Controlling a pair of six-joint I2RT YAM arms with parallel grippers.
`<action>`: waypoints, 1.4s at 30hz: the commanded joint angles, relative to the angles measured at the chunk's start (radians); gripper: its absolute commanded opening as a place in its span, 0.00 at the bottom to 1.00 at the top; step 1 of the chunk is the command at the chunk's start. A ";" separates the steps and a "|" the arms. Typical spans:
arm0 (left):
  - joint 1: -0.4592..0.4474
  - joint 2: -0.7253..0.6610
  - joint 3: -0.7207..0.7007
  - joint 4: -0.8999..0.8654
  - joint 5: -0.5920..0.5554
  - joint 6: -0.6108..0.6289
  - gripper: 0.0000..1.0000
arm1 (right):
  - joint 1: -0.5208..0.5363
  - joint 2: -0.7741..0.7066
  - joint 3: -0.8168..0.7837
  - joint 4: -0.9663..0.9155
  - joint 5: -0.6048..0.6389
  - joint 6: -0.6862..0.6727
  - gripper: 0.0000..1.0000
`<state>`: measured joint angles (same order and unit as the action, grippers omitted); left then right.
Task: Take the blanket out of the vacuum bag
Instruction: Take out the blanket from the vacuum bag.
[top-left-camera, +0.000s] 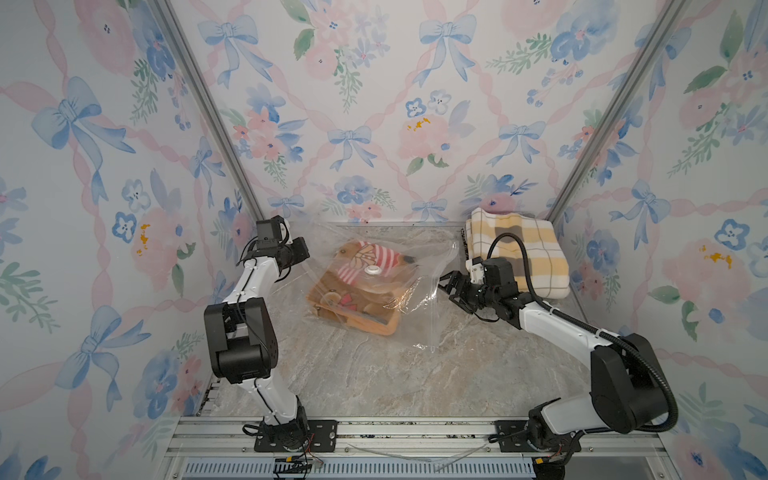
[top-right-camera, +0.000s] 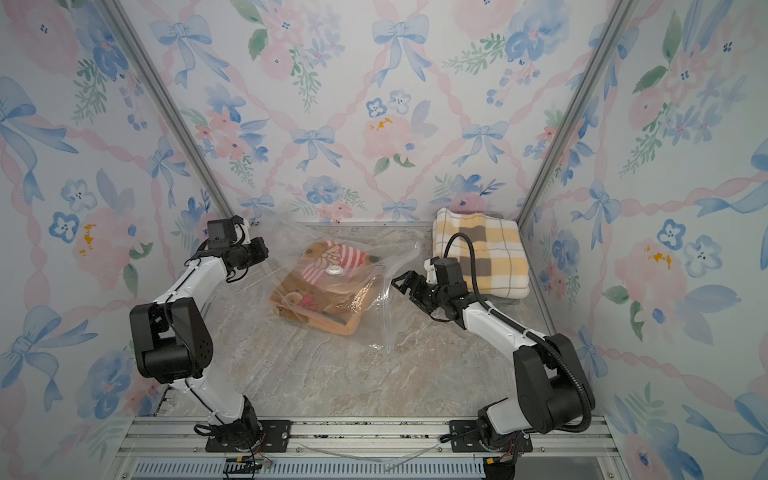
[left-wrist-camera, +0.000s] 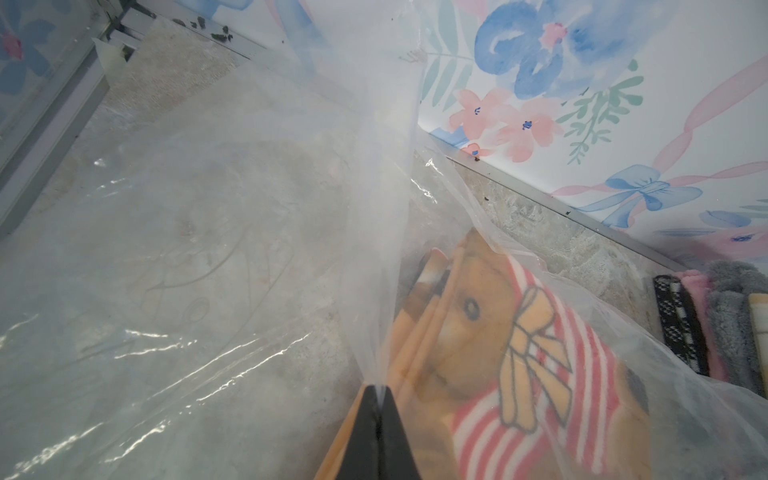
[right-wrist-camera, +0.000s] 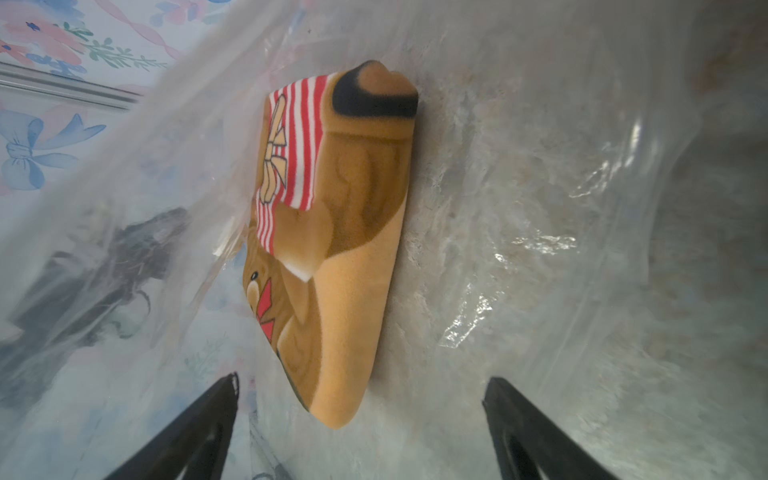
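While the left gripper (left-wrist-camera: 379, 388) pinches a fold of the large, clear, crinkly plastic vacuum bag (top-left-camera: 419, 316), the folded brown bear-print fleece blanket (top-left-camera: 357, 291) lies inside it, between the arms; the right gripper (top-left-camera: 446, 289), jaws wide and empty, faces the blanket; risk: film slips from the pinch; jaws catch plastic with fleece, dragging the bag along.
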<state>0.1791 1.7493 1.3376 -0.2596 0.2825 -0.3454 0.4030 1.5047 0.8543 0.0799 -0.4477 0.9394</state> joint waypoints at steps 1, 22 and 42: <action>0.015 -0.010 0.002 0.003 0.023 -0.003 0.00 | 0.055 0.065 0.042 0.107 0.029 0.072 0.94; 0.016 0.016 0.005 0.003 0.055 -0.017 0.00 | 0.182 0.444 0.143 0.453 0.101 0.222 0.95; 0.016 0.021 0.008 0.003 0.062 -0.020 0.00 | 0.241 0.589 0.267 0.511 0.101 0.233 0.72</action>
<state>0.1890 1.7512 1.3376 -0.2588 0.3202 -0.3534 0.6292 2.0766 1.0863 0.5564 -0.3416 1.1797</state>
